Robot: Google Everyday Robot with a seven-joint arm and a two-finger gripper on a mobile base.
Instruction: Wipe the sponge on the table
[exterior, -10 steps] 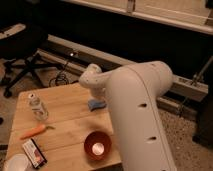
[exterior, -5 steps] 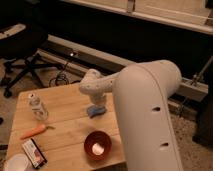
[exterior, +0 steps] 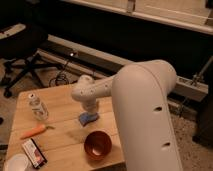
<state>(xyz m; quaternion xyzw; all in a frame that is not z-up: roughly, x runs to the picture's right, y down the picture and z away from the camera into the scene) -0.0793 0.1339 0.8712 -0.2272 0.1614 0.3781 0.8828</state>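
**A:** Left end of the table (exterior: 60, 100), far from the bowl (exterior: 97, 145)?

**B:** White cup (exterior: 16, 162) at the near corner, farthest left of the bowl. Flat packet (exterior: 35, 152) next, about level with the bowl. Carrot (exterior: 35, 131) lying flat, left of the bowl and a little behind it. Clear bottle (exterior: 37, 106) upright, farther back again.

**A:** Sponge?

**B:** Sponge (exterior: 89, 119) flat on the planks, just behind the bowl and a touch to its left, apart from it. Long axis seemingly left to right across the table; upper part covered from above, so not certain.

**A:** Gripper?

**B:** Gripper (exterior: 89, 110) straight above the sponge, behind the bowl, pointing down. In contact with the sponge's upper part. Most likely holding the sponge. Wide or narrow: cannot tell, hidden under the wrist.

**A:** Key relation for a wiping stroke?

**B:** Sponge directly beneath the gripper, no sideways gap to close. Bare wood behind the bowl and to its left. Bowl close on the near side, so little room that way. Judged to fit a sponge pressed down mid-stroke.

**A:** Right of the bowl?

**B:** Only the bulky white arm (exterior: 145, 115), covering the table's right end.
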